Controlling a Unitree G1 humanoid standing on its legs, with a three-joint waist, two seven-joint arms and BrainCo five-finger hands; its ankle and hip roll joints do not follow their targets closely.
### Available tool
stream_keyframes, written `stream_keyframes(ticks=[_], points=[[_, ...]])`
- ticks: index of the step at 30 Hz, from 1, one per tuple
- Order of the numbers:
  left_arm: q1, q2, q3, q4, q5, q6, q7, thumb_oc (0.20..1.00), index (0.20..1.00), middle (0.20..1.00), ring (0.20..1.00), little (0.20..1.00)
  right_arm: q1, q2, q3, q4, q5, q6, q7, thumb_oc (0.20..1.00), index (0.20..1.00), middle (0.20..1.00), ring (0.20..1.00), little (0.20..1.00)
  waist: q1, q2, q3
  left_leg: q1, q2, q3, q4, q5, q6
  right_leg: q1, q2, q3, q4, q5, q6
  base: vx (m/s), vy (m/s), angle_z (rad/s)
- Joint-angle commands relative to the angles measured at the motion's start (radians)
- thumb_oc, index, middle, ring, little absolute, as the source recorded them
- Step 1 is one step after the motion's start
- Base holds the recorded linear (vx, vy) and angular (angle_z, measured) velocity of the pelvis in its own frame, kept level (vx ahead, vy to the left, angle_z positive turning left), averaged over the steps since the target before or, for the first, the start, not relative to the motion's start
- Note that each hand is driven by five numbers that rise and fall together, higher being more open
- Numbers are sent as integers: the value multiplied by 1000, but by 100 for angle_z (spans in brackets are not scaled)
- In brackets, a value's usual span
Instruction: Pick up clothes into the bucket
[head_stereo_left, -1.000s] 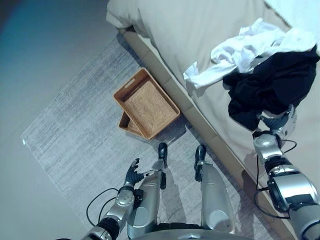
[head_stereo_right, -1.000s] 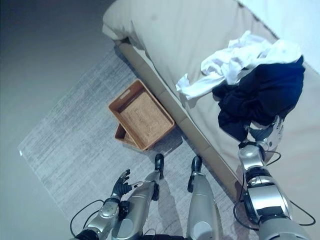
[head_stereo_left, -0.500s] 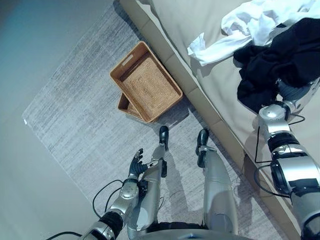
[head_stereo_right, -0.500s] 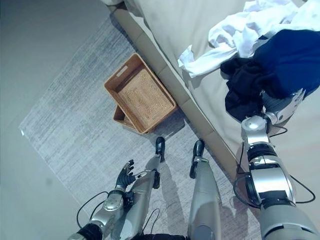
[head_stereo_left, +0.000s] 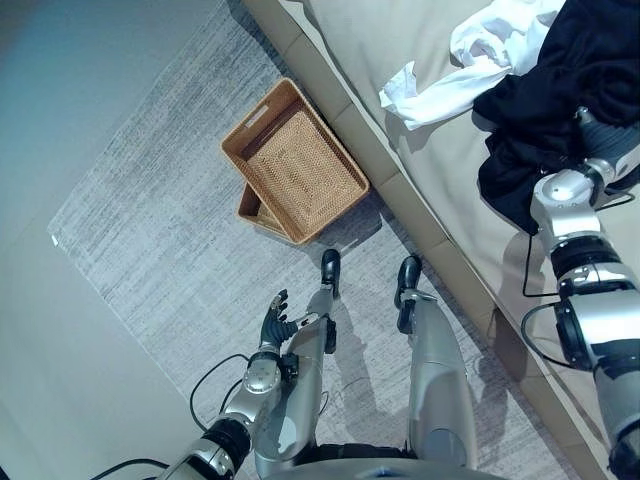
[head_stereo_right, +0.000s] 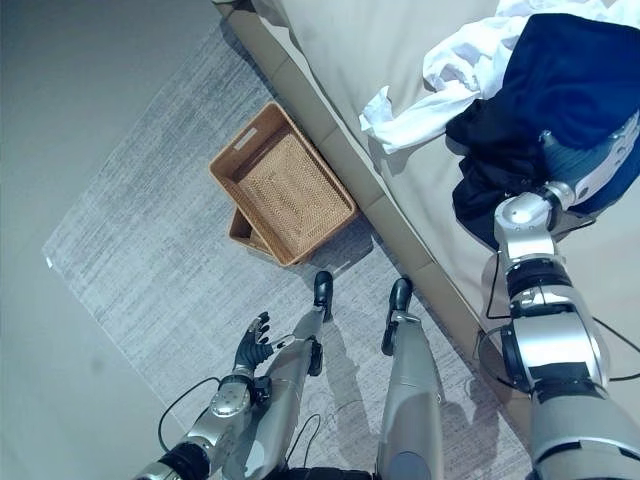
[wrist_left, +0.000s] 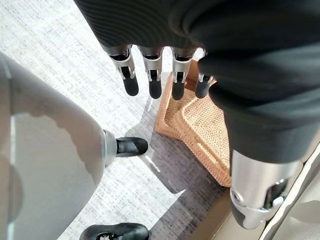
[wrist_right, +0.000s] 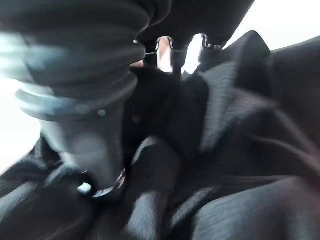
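Now, right hand (head_stereo_left: 600, 135): buried in the crumpled black garment (head_stereo_left: 545, 95) on the beige bed (head_stereo_left: 400, 60); fingers hidden, so you cannot tell their grip.
Left hand (head_stereo_left: 273, 318): low, fingers spread, idle.
Woven brown basket (head_stereo_left: 295, 175): on the floor beside the bed, ready to receive.

Two garments lay heaped on the one bed (head_stereo_left: 440, 180): one white garment (head_stereo_left: 470, 60) and one black garment (head_stereo_left: 545, 110), touching each other. Down on the one grey rug (head_stereo_left: 160, 230) sat two wicker baskets, the upper basket (head_stereo_left: 295, 160) stacked on a lower basket (head_stereo_left: 255, 210). Two robot hands: left hand (head_stereo_left: 273, 318), right hand (head_stereo_left: 600, 135)
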Motion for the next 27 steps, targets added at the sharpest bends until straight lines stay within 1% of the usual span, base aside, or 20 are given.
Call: stream_keyframes(ticks=[1, 3, 9, 12, 13, 14, 15, 16, 19, 21, 22, 23, 25, 26, 27], points=[[-13, -8, -6, 28, -53, -6, -4, 1000, 1000, 1000, 1000, 1000, -109, -99, 73, 41, 72, 2, 126, 200, 200, 200, 200, 200, 9, -36, -7, 32, -1, -13, 80, -89, 3, 70, -37, -23, -38, 30, 76, 10, -13, 4], [-13, -11, -5, 43, -56, 2, -9, 1000, 1000, 1000, 1000, 1000, -127, -108, 96, 79, 74, 18, 161, 200, 200, 200, 200, 200, 8, -45, -7, 29, -2, -16, 80, -86, 2, 74, -36, -25, -45, 35, 75, 7, -7, 2], [-14, -11, -3, 48, -55, 5, -14, 1000, 1000, 1000, 1000, 1000, -141, -127, 116, 106, 74, 27, 187, 200, 200, 200, 200, 200, 6, -55, -7, 33, -4, -19, 79, -86, 3, 85, -35, -25, -57, 42, 74, 1, -1, 2], [-14, -6, 10, 64, -47, 9, -18, 1000, 1000, 1000, 1000, 1000, -150, -171, 135, 103, 58, 34, 208, 200, 200, 200, 200, 200, -1, -76, -7, 52, -4, -22, 89, -93, 1, 119, -31, -23, -75, 51, 73, -8, 9, 6], [-14, -6, 10, 64, -47, 9, -18, 1000, 1000, 1000, 1000, 1000, -150, -171, 135, 104, 58, 33, 208, 200, 200, 200, 200, 200, -1, -76, -7, 53, -4, -22, 89, -93, 1, 119, -31, -23, -76, 51, 73, 0, 0, 0], [-14, -3, 15, 68, -45, 9, -19, 1000, 1000, 1000, 1000, 1000, -154, -182, 137, 100, 56, 34, 208, 200, 200, 200, 200, 200, -3, -82, -7, 59, -4, -22, 93, -96, 1, 131, -30, -21, -80, 53, 73, 0, 0, 0], [-8, 4, 26, 70, -44, 8, -21, 1000, 1000, 1000, 1000, 1000, -162, -199, 142, 82, 55, 29, 204, 200, 200, 200, 200, 200, -5, -96, -7, 77, -2, -22, 96, -99, 1, 159, -23, -18, -98, 61, 73, 0, 0, 0], [-8, 4, 26, 70, -44, 8, -21, 1000, 1000, 1000, 1000, 1000, -161, -199, 142, 82, 55, 29, 204, 200, 200, 200, 200, 200, -4, -96, -7, 78, -2, -22, 95, -99, 1, 161, -23, -18, -99, 62, 73, 0, 0, 0], [0, 23, 46, 67, -39, 6, -29, 1000, 1000, 1000, 1000, 1000, -180, -236, 152, 40, 54, 23, 203, 200, 200, 200, 200, 200, -8, -121, -7, 125, 7, -16, 82, -100, -1, 218, -13, -16, -149, 86, 78, -24, 12, -4], [-1, 36, 65, 82, -28, 8, -34, 1000, 1000, 1000, 1000, 1000, -198, -263, 154, -4, 50, 15, 200, 200, 200, 200, 200, 200, -14, -146, -7, 172, 16, -7, 62, -95, -4, 273, -2, -13, -190, 106, 84, -22, 43, -13], [6, 50, 80, 90, -23, 7, -42, 1000, 1000, 1000, 1000, 1000, -204, -282, 163, -27, 46, 8, 203, 200, 200, 200, 200, 200, -16, -160, -22, 209, 24, 1, 39, -94, -4, 308, 6, -12, -225, 122, 90, -9, 47, -18], [7, 50, 80, 90, -23, 7, -43, 1000, 1000, 1000, 1000, 1000, -204, -282, 163, -27, 46, 8, 203, 200, 200, 200, 200, 200, -16, -160, -20, 211, 25, 2, 38, -94, -4, 310, 6, -12, -227, 123, 90, 26, 59, -17], [19, 64, 99, 95, -20, 7, -51, 1000, 1000, 1000, 1000, 1000, -225, -306, 173, -65, 47, 1, 207, 200, 200, 200, 200, 200, -21, -179, -55, 251, 31, 18, 12, -89, -2, 353, 20, -3, -275, 146, 96, 32, 40, -21], [19, 64, 99, 95, -20, 7, -51, 1000, 1000, 1000, 1000, 1000, -225, -306, 173, -65, 47, 1, 207, 200, 200, 200, 200, 200, -21, -179, -55, 250, 32, 18, 11, -89, -2, 354, 21, -3, -276, 147, 96, 54, 56, -39], [32, 76, 118, 96, -17, 7, -59, 1000, 1000, 1000, 1000, 1000, -240, -322, 179, -122, 45, -6, 204, 200, 200, 200, 200, 200, -29, -196, -88, 299, 37, 39, -8, -98, -1, 402, 31, 12, -311, 157, 105, 78, 60, -35]])
